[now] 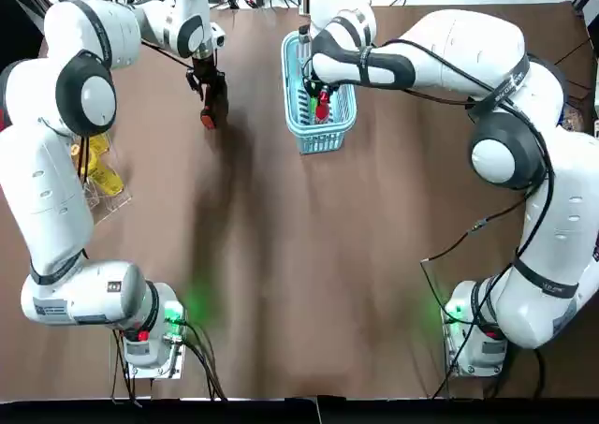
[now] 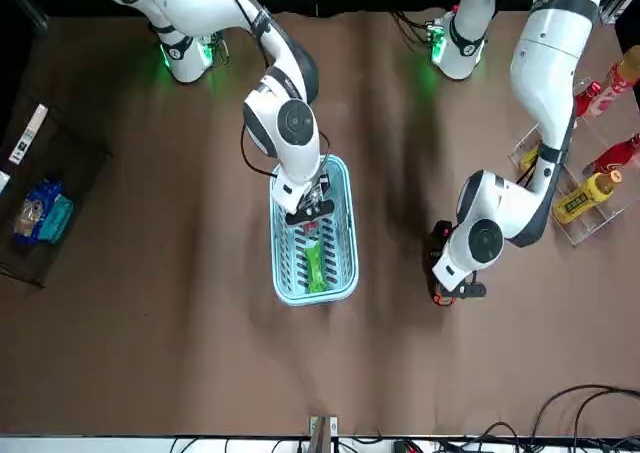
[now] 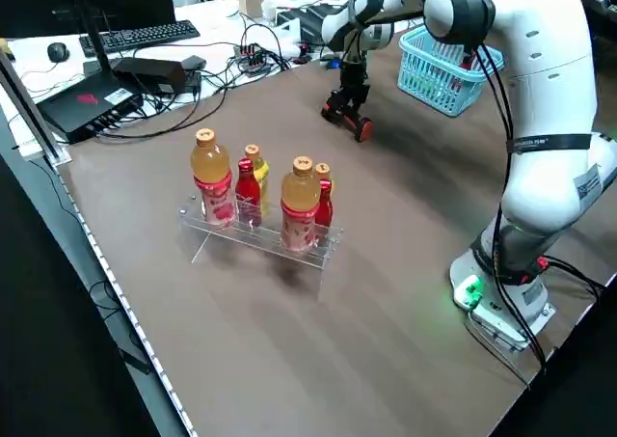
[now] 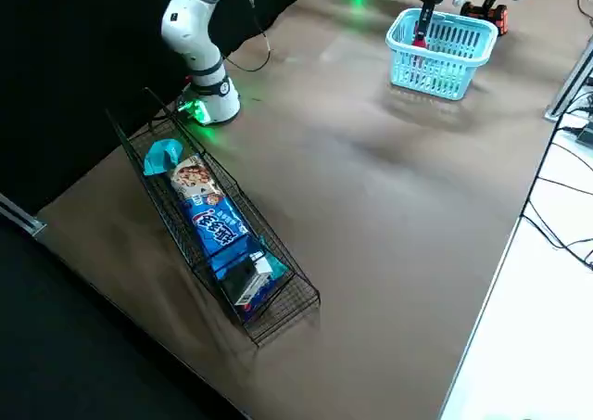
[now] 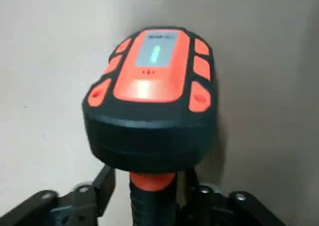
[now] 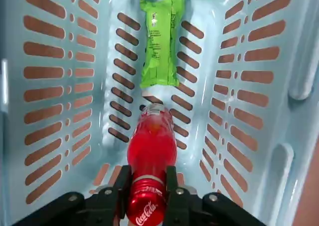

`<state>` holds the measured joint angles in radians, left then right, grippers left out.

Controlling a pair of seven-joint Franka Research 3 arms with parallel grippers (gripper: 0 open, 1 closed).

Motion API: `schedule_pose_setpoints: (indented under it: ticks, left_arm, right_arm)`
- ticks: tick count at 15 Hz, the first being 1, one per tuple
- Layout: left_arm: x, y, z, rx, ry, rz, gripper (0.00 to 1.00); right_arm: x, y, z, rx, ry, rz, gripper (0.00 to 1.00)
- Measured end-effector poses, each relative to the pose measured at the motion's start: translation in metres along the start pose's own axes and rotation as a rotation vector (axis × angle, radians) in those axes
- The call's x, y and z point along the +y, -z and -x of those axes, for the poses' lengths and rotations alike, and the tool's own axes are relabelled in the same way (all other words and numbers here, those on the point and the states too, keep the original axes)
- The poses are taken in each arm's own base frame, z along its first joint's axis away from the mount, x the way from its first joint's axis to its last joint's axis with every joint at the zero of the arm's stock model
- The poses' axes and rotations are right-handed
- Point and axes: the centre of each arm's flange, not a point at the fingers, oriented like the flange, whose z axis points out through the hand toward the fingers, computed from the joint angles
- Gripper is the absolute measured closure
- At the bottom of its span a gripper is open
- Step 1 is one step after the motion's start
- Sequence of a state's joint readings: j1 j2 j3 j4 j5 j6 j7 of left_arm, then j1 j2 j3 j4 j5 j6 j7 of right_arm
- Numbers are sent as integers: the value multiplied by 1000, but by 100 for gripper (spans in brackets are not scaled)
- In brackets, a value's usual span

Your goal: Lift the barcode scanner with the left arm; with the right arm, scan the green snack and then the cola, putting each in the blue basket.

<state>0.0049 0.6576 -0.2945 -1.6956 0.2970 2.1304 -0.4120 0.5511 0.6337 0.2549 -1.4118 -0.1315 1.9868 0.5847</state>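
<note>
The right pincer is pinching the capped neck of the cola bottle, one finger pressed on each side; the bottle hangs base-down inside the blue basket, between its slatted walls; whether the base touches the basket floor cannot be told. Just beyond the bottle's base lies the green snack, flat on the basket floor along its length; the two are very near, possibly touching. The basket stands on the brown table, towards the far edge from the arm bases.

To the robot's left of the basket, the left pincer is open around the handle of the scanner; its orange and black head points down at the table; whether it clears the surface is unclear. Further to the left stands a rack of bottles, well apart from the work.

Judging by this, the snack is done and the last step is in hand: setting the cola in the basket. The next move calls for lowering the bottle until it rests beside or against the snack; then spreading the fingers and rising straight up, clear of the walls, so that the bottle does not tip or drag the basket.
</note>
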Motion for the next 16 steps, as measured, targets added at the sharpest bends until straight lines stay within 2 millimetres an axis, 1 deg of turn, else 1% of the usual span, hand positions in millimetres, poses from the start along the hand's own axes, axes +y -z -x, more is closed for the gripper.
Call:
schedule_pose_setpoints:
  ticks: [2, 4, 5, 6, 8, 9, 10, 11, 12, 13, 14, 15, 16]
  left_arm:
    - [-4, 11, -4, 24, 5, 2, 24]
    - [-9, 38, -8, 70, 15, 6, 7]
    - [-12, 57, -9, 100, 20, 7, 0]
    - [-17, 100, -7, 161, 29, 4, 0]
    - [-24, 145, 1, 194, 40, -12, 0]
    - [-28, 168, 7, 200, 46, -23, 0]
    - [-32, 192, 14, 200, 53, -37, 0]
    - [-35, 215, 23, 203, 57, -51, 0]
    - [-38, 238, 34, 206, 56, -59, 0]
    - [-40, 259, 46, 200, 63, -50, 0]
    - [-41, 278, 59, 190, 70, -27, 0]
    - [-44, 298, 74, 183, 67, 4, 0]
    - [-49, 316, 89, 172, 56, 33, 0]
  right_arm:
    - [0, 0, 0, -1, 0, 1, 68]
    - [0, -2, 0, -4, 0, 3, 68]
    - [0, -2, 0, -4, 0, 3, 66]
    - [0, -2, 0, -4, 0, 3, 50]
    - [0, -2, 0, -4, 0, 2, 33]
    - [0, -1, 0, -3, 0, 2, 26]
    - [0, 0, -1, -1, -1, 1, 26]
    - [1, 1, -1, 2, -2, 0, 22]
    - [1, 3, -2, 5, -3, -2, 16]
    - [1, 7, -3, 12, -4, -5, 16]
    - [1, 15, -4, 24, -5, -10, 14]
    - [1, 28, -4, 43, -6, -18, 14]
    - [3, 46, -3, 60, -9, -22, 11]
